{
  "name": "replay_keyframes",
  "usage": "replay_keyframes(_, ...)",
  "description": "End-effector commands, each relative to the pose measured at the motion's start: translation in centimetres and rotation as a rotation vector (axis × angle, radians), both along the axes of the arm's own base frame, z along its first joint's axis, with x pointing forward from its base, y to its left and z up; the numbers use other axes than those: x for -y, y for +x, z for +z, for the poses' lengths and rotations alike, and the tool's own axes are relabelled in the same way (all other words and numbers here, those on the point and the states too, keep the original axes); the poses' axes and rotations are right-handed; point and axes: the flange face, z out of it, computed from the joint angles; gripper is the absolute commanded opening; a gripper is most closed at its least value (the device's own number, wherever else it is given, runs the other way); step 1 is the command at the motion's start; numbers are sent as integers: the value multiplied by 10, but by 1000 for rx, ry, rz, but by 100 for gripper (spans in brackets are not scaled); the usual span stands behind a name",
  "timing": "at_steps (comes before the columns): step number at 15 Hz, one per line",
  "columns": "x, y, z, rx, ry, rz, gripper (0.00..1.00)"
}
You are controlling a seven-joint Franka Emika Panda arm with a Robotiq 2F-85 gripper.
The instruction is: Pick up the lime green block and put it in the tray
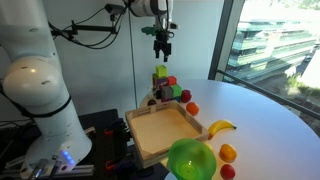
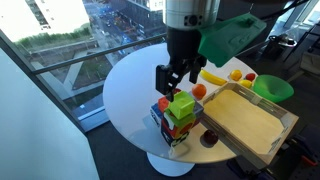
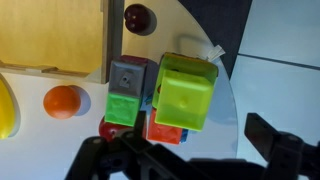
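The lime green block (image 3: 185, 92) lies on top of a pile of toy blocks near the table's edge. It also shows in both exterior views (image 1: 161, 72) (image 2: 182, 105). My gripper (image 1: 160, 50) hangs open and empty a little above it, fingers pointing down (image 2: 174, 78). In the wrist view the two dark fingers (image 3: 190, 160) stand apart at the bottom, and the block is just beyond them. The light wooden tray (image 1: 165, 132) (image 2: 245, 122) (image 3: 50, 35) stands beside the pile and holds nothing.
In the pile are a darker green block (image 3: 124, 108), a grey block (image 3: 130, 75) and a red-orange block (image 3: 165, 130). An orange (image 3: 62, 102), a dark red fruit (image 3: 140, 17), a banana (image 1: 220, 127) and a round green bowl (image 1: 190, 158) lie around the tray.
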Motion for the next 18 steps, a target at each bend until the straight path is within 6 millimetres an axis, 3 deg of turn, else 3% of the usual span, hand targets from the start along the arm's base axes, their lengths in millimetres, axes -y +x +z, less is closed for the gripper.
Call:
replay_keyframes(1, -3, 0, -7, 40, -3, 23, 100)
replay_keyframes(14, 2, -7, -41, 48, -22, 29, 100)
replay_keyframes(16, 4, -8, -46, 35, -25, 23, 74)
replay_keyframes(18, 6, -9, -50, 25, -29, 16, 56)
